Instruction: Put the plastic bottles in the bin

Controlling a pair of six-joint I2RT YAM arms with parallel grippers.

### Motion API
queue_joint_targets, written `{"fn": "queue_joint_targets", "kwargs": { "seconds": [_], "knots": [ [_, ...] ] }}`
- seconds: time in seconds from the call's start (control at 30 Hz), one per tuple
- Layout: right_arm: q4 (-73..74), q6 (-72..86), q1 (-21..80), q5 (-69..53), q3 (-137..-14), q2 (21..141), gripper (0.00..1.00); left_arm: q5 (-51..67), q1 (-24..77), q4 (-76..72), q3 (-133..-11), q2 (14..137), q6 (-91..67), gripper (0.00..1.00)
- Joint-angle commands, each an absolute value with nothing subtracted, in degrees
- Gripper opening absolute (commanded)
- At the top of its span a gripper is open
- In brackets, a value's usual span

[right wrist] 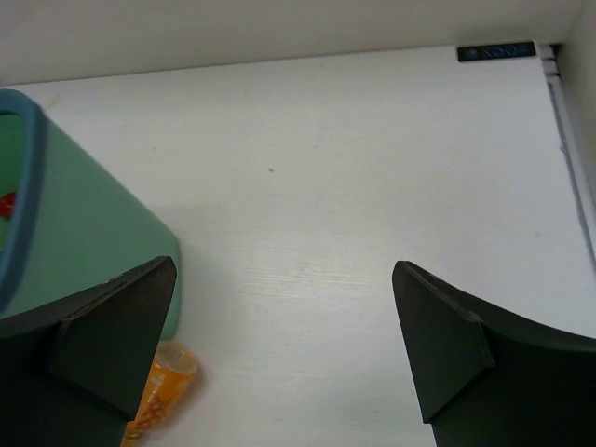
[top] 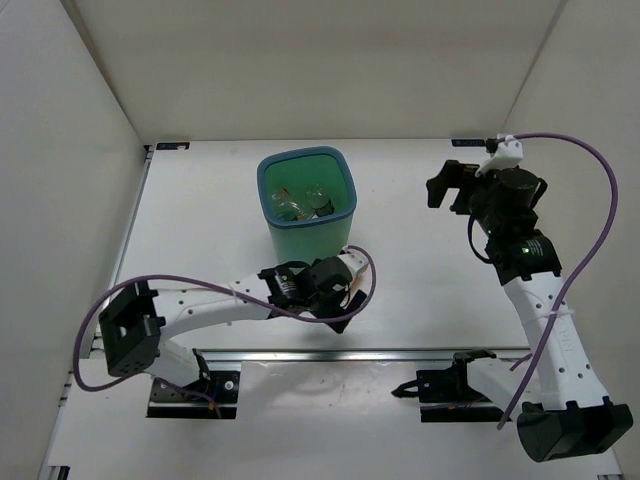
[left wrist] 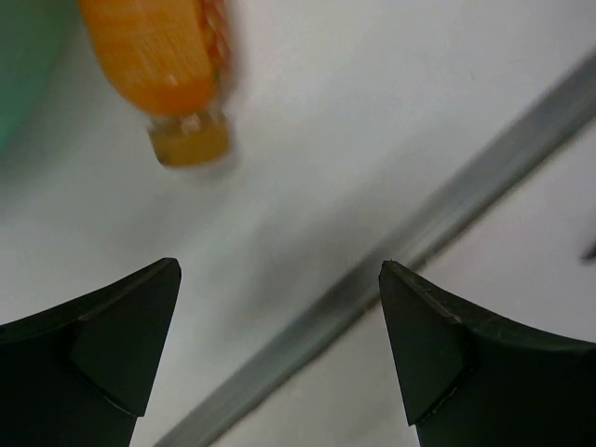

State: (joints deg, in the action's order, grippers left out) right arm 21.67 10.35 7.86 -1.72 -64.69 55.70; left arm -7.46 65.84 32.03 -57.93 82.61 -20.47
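The teal bin (top: 300, 240) stands mid-table, and clear bottles (top: 305, 205) lie inside it. One orange bottle (left wrist: 168, 56) lies on the table beside the bin's base, its cap (left wrist: 191, 146) pointing toward my left gripper (left wrist: 279, 279). That gripper is open and empty, low over the table just in front of the bin (left wrist: 23, 65). In the top view the left gripper (top: 286, 283) covers this bottle. My right gripper (right wrist: 284, 275) is open and empty, raised to the right of the bin (right wrist: 88, 251). The orange bottle (right wrist: 158, 396) shows at its lower left.
A metal rail (top: 370, 352) runs across the table's near side, seen also as the rail (left wrist: 372, 279) under the left gripper. White walls enclose the table on the left, back and right. A black tag (right wrist: 495, 51) marks the far right corner.
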Motion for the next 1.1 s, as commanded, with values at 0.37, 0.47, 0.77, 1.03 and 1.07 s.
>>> {"fn": "queue_joint_targets", "kwargs": {
  "seconds": [0.37, 0.47, 0.77, 1.03, 1.07],
  "knots": [
    [22.9, 11.3, -2.4, -2.5, -59.1, 46.6, 0.99, -42.3, 70.7, 16.1, -64.8, 101.6, -12.8, 0.99],
    [22.7, 10.6, -0.8, -1.1, -59.1, 46.7, 0.99, -42.1, 69.7, 12.8, -64.1, 102.0, -14.1, 0.99],
    [21.7, 10.4, -2.8, -5.0, -57.5, 46.9, 0.99, -39.6, 67.5, 8.7, -67.2, 109.5, -14.0, 0.99],
    [20.3, 9.6, -1.9, -6.5, -56.2, 46.5, 0.99, -34.7, 67.0, 11.6, -70.6, 109.8, -14.9, 0.59],
    [20.4, 9.4, -1.3, -6.2, -56.4, 46.5, 0.99, -34.7, 67.5, 12.1, -70.8, 109.3, -14.5, 0.59]
  ]
}}
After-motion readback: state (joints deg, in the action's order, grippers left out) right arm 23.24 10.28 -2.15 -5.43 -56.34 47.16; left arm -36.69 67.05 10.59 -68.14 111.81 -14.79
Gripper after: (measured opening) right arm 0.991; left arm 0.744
